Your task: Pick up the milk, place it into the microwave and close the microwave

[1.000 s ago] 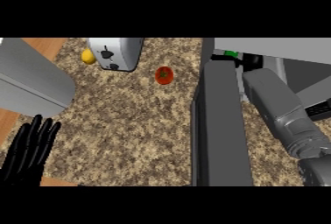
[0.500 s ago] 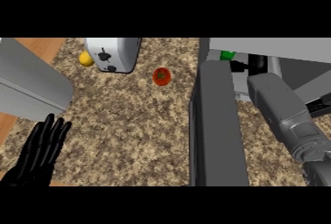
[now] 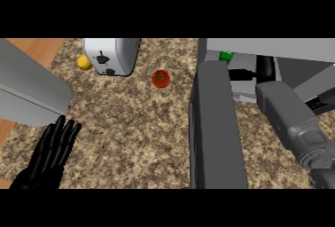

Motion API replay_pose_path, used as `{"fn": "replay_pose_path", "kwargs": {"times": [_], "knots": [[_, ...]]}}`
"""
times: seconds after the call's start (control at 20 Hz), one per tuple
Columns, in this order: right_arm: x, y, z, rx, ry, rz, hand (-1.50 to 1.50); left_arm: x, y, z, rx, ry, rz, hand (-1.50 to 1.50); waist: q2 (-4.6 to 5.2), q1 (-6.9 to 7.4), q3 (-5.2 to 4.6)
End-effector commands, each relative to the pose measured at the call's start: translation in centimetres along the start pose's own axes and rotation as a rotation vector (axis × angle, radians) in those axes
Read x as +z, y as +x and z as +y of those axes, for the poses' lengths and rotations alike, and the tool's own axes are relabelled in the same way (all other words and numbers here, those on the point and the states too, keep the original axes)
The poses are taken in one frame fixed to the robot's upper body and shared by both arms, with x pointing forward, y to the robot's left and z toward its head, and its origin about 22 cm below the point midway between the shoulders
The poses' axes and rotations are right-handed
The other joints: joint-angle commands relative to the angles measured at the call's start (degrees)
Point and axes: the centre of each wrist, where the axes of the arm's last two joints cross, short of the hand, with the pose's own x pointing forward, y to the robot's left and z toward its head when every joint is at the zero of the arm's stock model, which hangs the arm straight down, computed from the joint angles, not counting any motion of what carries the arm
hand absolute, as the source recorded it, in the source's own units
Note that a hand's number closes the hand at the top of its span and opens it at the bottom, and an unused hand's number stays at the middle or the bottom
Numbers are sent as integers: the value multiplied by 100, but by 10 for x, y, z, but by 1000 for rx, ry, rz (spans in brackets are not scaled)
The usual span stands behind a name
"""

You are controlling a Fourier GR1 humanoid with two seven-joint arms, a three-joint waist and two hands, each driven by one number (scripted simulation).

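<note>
Milk (image 3: 226,56) shows only as a green cap at the microwave (image 3: 274,46) opening, far right. Right arm has drawn back since half a second ago; right hand (image 3: 243,74) is dark beside the milk, fingers unreadable. Open microwave door (image 3: 216,128) stands edge-on between arm and counter (image 3: 131,128). Left hand (image 3: 52,153) rests near left, fingers straight, together. Toaster (image 3: 112,55), lemon (image 3: 84,63), tomato (image 3: 161,78) left of centre.

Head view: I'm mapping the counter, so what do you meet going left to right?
Left hand → yellow fruit → toaster → tomato → open microwave door → right forearm.
</note>
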Motion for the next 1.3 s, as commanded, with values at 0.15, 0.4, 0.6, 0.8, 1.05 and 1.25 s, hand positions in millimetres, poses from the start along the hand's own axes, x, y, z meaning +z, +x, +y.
{"fn": "replay_pose_path", "kwargs": {"times": [0.15, 0.4, 0.6, 0.8, 1.05, 1.25], "knots": [[14, -11, 9, -58, 6, 29, -150, -6, -8, -4, 16, -8, 19, -150, -46, -122, -9], [41, -34, 15, -146, 73, 11, -150, -15, -23, -12, 13, -33, 29, -150, -112, -328, -13], [47, -39, 13, -234, 85, -3, -150, -15, -26, -10, 28, -84, 48, -150, -152, -350, -16], [79, -59, 26, -281, 113, 11, -150, -18, -27, -31, 42, -143, 83, -150, -222, -479, -19], [85, -68, 10, -343, 126, 3, -150, -28, -30, -29, 24, -278, 119, 150, -278, -596, -26], [116, -84, 18, -337, 148, -2, -150, -33, -62, -36, -26, -347, 126, 150, -321, -699, -35]]}}
